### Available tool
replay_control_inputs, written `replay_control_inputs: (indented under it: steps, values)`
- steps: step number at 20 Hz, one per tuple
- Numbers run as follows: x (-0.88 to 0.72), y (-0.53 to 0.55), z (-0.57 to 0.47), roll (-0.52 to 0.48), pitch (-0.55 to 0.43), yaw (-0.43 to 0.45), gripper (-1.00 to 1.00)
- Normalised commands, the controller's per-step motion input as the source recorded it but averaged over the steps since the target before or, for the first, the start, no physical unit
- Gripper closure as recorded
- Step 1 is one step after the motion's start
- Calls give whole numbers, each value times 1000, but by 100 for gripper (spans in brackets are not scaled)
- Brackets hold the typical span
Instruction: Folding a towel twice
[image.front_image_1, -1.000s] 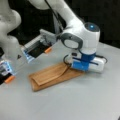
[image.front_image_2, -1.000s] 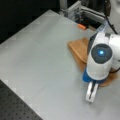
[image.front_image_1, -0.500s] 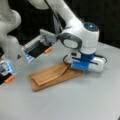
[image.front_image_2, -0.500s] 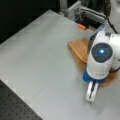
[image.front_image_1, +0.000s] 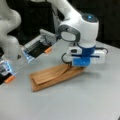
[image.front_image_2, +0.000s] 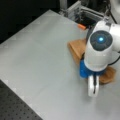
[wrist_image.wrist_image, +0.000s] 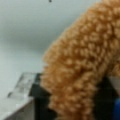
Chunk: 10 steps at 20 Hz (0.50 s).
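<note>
Towel, the soft orange-brown terry cloth one (image.front_image_1: 53, 76), lay as a long narrow strip on the pale grey metal table (image.front_image_1: 75, 105), so one fold looked done already. In a front view the strip ran from lower left up to my gripper (image.front_image_1: 72, 66), w/ the far end of the strip lifted up at the jaws. In a front view from above, my white arm w/ the blue collar (image.front_image_2: 98, 50) covered the middle of the cloth; bare ends showed on both sides.

Wrist view was full of terry pile (wrist_image.wrist_image: 82, 62), bunched between my dark fingers (wrist_image.wrist_image: 40, 100); I judged the jaws pinched on that lifted edge, a few centimetres above the table.

Risks, as I saw them: grip looked to be on a thick bunched fold, so the edge could slip out mid-lift. Could also have caught both layers, which would drag the whole strip and skew it. Loose pile might bunch and leave the corners misaligned.
</note>
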Motion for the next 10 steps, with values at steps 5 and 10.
replay_control_inputs:
  steps: [5,10]
  values:
    - [110,-114,357,192,265,48,100]
    - [-17,-249,417,263,327,171,100]
